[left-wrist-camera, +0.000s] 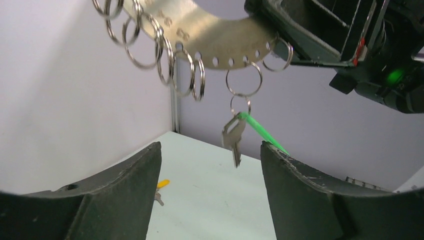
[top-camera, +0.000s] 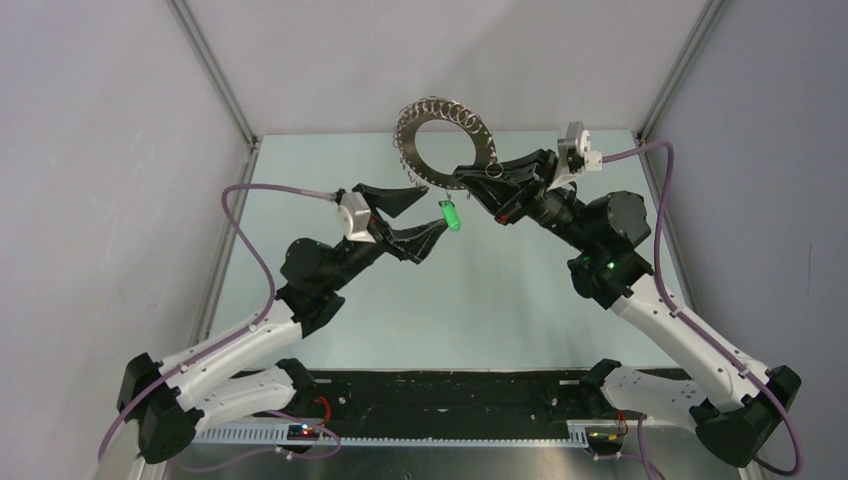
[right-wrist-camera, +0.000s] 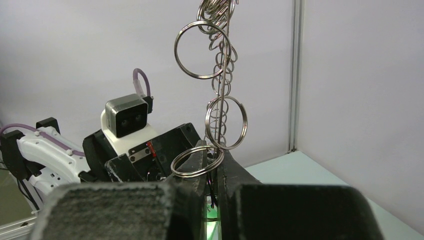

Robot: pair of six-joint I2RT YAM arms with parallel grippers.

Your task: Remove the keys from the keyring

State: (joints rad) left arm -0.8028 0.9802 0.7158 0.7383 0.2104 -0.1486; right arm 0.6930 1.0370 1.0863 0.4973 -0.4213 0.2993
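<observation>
Spread fingers (left-wrist-camera: 130, 190) of the left gripper (top-camera: 425, 218) flank a silver key (left-wrist-camera: 233, 137) and a green key (top-camera: 452, 216) tag. Both hang from the keyring (top-camera: 408, 140), held above the pale tabletop's (top-camera: 480, 310) far edge. Its rim is pinched by the right gripper (top-camera: 478, 178). Grey walls (top-camera: 100, 150) enclose the table. Only the left wrist view shows 1 yellow-headed key (left-wrist-camera: 161, 185) lying on the surface.
</observation>
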